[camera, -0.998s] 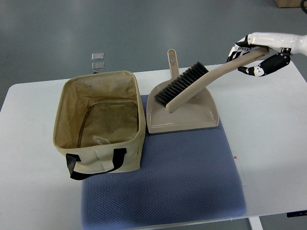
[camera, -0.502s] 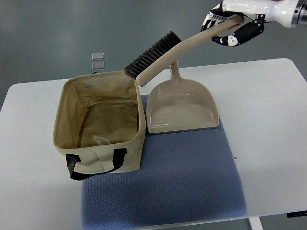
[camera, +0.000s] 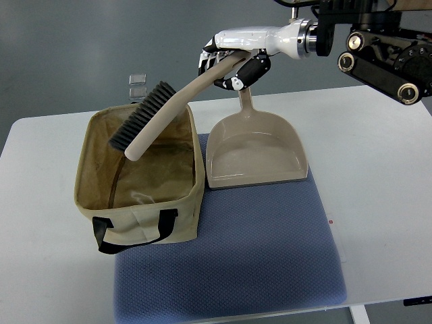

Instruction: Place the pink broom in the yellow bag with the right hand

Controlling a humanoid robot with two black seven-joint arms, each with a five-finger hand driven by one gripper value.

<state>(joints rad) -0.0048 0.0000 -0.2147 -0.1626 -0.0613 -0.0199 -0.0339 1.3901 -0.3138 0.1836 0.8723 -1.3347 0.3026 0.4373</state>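
White and black fingers of the right hand (camera: 229, 64) are clamping the handle end of the broom (camera: 156, 120), which shows beige rather than pink. Broom is hanging tilted, head lowest, bristles facing left, over the open mouth of the bag (camera: 138, 223); no contact with the bag is visible. Transport step is under way, release not yet made. Next move, in my judgement, calls for lowering the head inside the walls, then opening the fingers. Dustpan (camera: 256, 152) is lying beside the bag on the blue mat (camera: 236, 263).
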